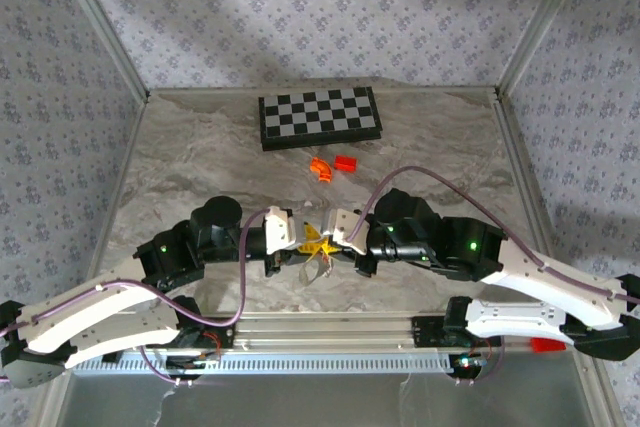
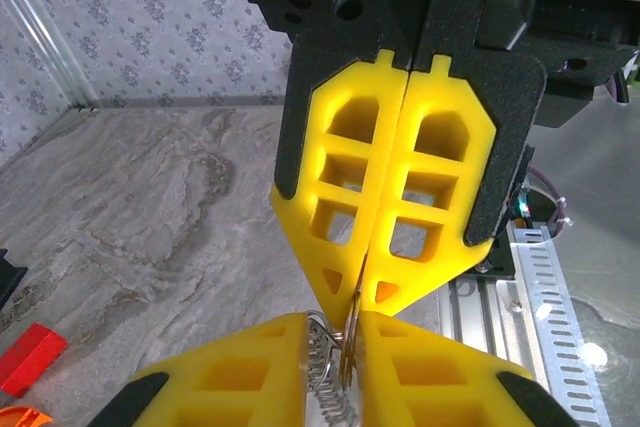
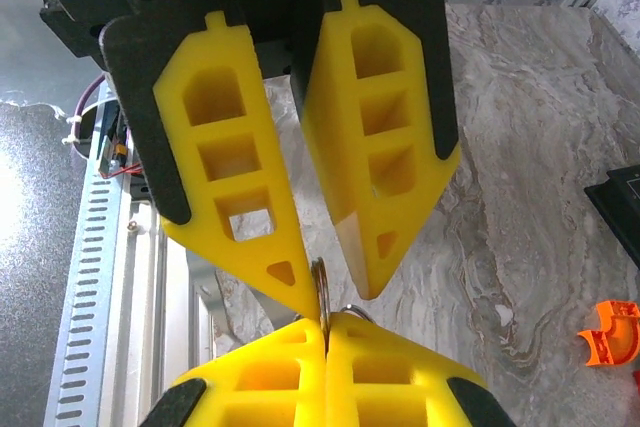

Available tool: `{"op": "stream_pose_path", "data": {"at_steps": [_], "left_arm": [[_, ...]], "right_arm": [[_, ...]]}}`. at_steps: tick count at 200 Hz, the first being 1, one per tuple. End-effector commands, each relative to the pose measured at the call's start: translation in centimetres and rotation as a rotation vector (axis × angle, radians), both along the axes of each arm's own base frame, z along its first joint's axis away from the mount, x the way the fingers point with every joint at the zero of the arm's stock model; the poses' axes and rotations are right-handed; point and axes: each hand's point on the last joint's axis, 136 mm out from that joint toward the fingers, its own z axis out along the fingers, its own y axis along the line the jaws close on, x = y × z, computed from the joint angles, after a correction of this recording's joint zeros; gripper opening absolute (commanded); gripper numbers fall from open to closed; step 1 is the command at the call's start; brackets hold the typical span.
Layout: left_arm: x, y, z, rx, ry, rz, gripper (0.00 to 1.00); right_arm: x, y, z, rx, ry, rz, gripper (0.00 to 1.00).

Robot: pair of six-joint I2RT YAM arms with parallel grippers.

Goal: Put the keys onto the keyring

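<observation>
1. Meeting tip to tip at the near middle of the table (image 1: 200,167), the left gripper (image 1: 307,243) comes in from 9 o'clock and the right gripper (image 1: 331,239) from 3 o'clock in the top view.
2. The top view gives the layout. The keyring (image 1: 318,263) hangs as a pale loop at 6 o'clock below the meeting point. The checkerboard (image 1: 320,117) lies well apart at 12 o'clock. The orange curved piece (image 1: 320,167) and the red block (image 1: 345,163) sit side by side between it and the grippers.
3. The left wrist view gives the grip detail. The left gripper (image 2: 335,319) is nearly closed, and the wire coil of the keyring (image 2: 322,372) is in the narrow slot between its fingers.
4. In the same view, the right gripper (image 2: 358,285) at 12 o'clock has its fingers pressed flat together. A thin flat piece (image 2: 350,337), brass-toned and seen edge-on, runs from its tips down into the left gripper's slot.
5. Whether this piece is a key cannot be told.
6. The right wrist view shows the opposite side. The right gripper (image 3: 325,325) is fully closed, and the left gripper (image 3: 332,295) at 12 o'clock narrows to a slim gap around the piece.
7. The red block (image 2: 30,357) appears at 8 o'clock in the left wrist view.
</observation>
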Motion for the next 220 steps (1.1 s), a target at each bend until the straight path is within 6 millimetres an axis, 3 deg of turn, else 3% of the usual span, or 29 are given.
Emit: {"op": "stream_pose_path", "data": {"at_steps": [1, 22, 34, 88, 109, 128, 220], "left_arm": [[0.0, 0.0, 1.3, -0.039, -0.027, -0.002, 0.12], [-0.1, 0.0, 1.5, -0.044, -0.029, -0.003, 0.09], [-0.1, 0.0, 1.5, -0.046, -0.03, -0.004, 0.0], [-0.8, 0.4, 3.1, -0.131, -0.042, -0.027, 0.0], [-1.3, 0.4, 4.2, -0.188, -0.044, -0.051, 0.0], [-1.8, 0.2, 5.0, -0.234, -0.046, -0.08, 0.0], [-3.1, 0.4, 7.0, -0.346, -0.037, -0.148, 0.0]], "right_arm": [[-0.6, 0.3, 2.1, 0.079, -0.005, 0.032, 0.0], [-0.7, 0.2, 2.1, 0.082, -0.005, 0.033, 0.0], [-0.7, 0.2, 2.2, 0.086, -0.007, 0.034, 0.0], [-0.9, 0.4, 2.4, 0.11, 0.001, 0.041, 0.0], [-1.2, 0.7, 2.6, 0.125, 0.013, 0.052, 0.15], [-1.4, 0.8, 2.7, 0.139, 0.017, 0.058, 0.21], [-2.5, -0.1, 4.4, 0.261, -0.005, 0.091, 0.25]]}}
